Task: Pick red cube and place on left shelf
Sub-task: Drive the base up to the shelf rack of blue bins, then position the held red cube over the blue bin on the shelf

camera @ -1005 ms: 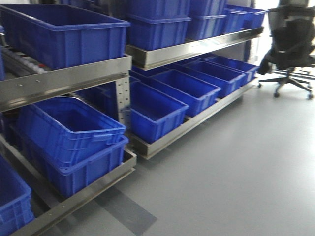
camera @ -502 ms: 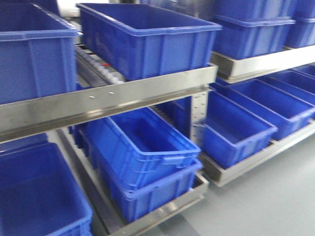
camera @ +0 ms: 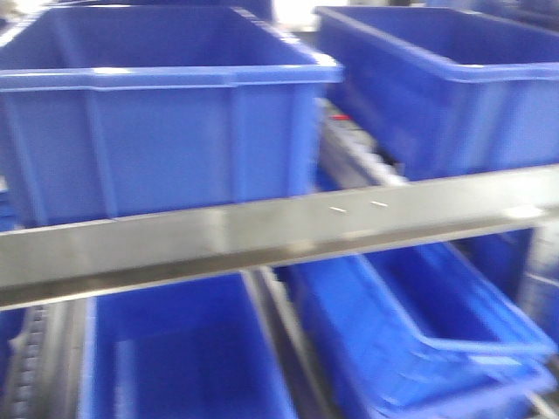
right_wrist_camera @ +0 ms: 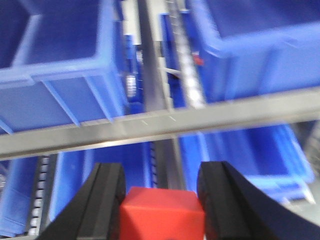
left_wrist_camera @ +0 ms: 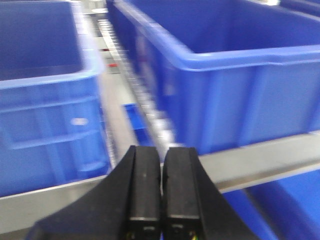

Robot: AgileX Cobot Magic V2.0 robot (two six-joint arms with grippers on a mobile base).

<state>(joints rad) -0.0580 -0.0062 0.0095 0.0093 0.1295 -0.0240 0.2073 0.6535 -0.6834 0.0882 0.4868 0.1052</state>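
The red cube (right_wrist_camera: 162, 215) sits between the two black fingers of my right gripper (right_wrist_camera: 161, 180), which is shut on it at the bottom of the right wrist view. Beyond the cube runs the steel front rail of the shelf (right_wrist_camera: 150, 125), with blue bins above and below it. My left gripper (left_wrist_camera: 161, 155) is shut with nothing in it, its pads pressed together just in front of the same kind of rail (left_wrist_camera: 260, 157). Neither gripper shows in the front view, which is blurred and filled by the shelf rail (camera: 262, 236).
Two large blue bins (camera: 157, 122) (camera: 454, 78) stand on the upper level, with a roller track (camera: 358, 148) in the gap between them. More blue bins (camera: 419, 340) (camera: 175, 358) sit on the lower level. An upright steel divider (right_wrist_camera: 167, 165) splits the lower bays.
The front view has swept left along the rack and closer. The office chair and grey floor have left the frame, and the upper bins now fill it.
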